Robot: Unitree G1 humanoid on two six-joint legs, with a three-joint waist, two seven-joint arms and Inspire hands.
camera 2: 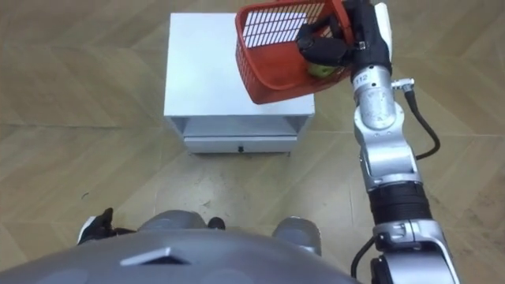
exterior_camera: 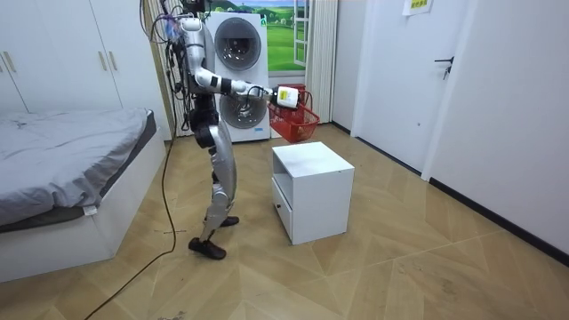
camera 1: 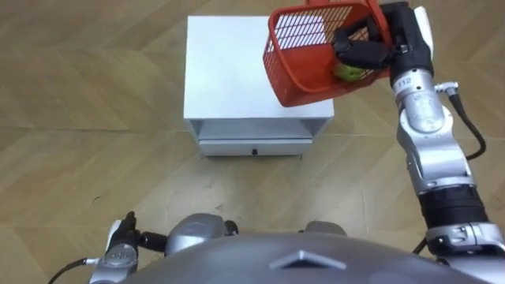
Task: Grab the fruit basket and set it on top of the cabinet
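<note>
The left hand [camera 1: 125, 235] hangs low by the robot's side; it is open. The robot stands before a white cabinet [camera 1: 229, 71]. The red basket [camera 1: 304, 75] is off it, tipped in the air over the cabinet's far right corner, with a green fruit [camera 1: 348, 72] inside. The right hand [camera 1: 359, 49], at arm's length, is clenched on the basket's right edge. So one-sided a hold could let the basket tilt further and spill the fruit.
</note>
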